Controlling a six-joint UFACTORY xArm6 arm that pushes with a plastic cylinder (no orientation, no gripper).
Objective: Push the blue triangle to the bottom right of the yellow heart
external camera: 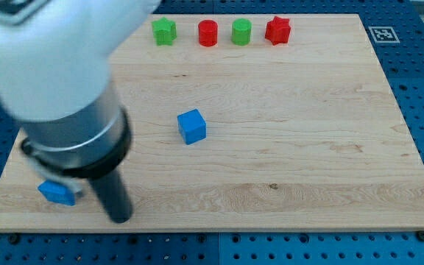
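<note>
My tip [120, 218] is near the board's bottom left, at the end of the dark rod. A blue block [55, 193] lies just to the tip's left, partly hidden by the arm; its shape is unclear, and I cannot tell whether the rod touches it. A blue cube [191, 126] sits up and to the right of the tip, well apart from it. No yellow heart shows; the blurred arm covers the upper left of the board.
Along the view's top stand a green star [164, 32], a red cylinder [208, 33], a green cylinder [241, 32] and a red star [277, 30]. The wooden board [308, 162] ends just below the tip.
</note>
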